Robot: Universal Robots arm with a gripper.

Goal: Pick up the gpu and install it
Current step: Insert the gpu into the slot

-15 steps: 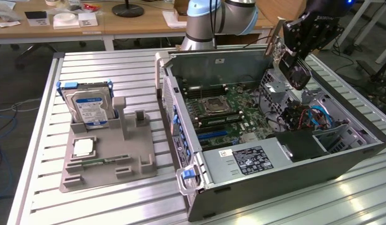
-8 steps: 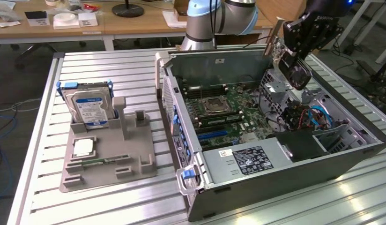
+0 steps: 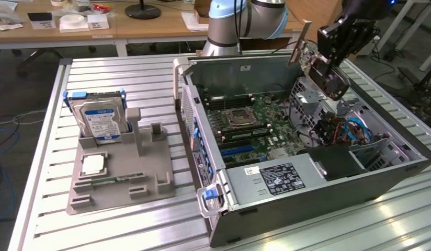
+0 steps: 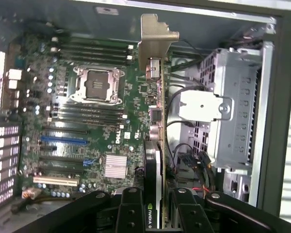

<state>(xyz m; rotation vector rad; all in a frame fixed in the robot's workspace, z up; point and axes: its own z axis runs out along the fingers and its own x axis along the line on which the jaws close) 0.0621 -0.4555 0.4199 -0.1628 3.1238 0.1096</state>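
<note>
- The black two-finger gripper [image 4: 154, 206] lies nearest the wrist camera. Its fingers [image 4: 128, 211] are closed narrowly on the gpu, one on each face, with no slack to be seen.
- The gpu [image 4: 153, 165] is a thin green circuit card with a black cooler and a pale metal end bracket. It is seen edge-on here and is held clear of the green motherboard [image 4: 136, 97].
- In the exterior view the gripper [image 3: 326, 60] holds the gpu [image 3: 330, 83] in the air at about two o'clock of the open grey computer case [image 3: 306, 204]. The card is tilted, with its bracket end uppermost, and sits above the silver perforated drive cage [image 3: 309, 97]. It is seated in no slot.
- Likely risk: the grip is near one end, so the long card could pivot or slip if it meets resistance.
- Likely risk: the bracket could catch on the case's back wall, or the card on the drive cage just beside it.
- Likely risk: the red and blue cables [image 3: 351, 128] at three o'clock lie near the card and could snag it.
- Likely risk: a connector edge that is tilted or off the line of the blue expansion slot [image 4: 63, 140] would jam. Pressing then could strain the motherboard.
</note>
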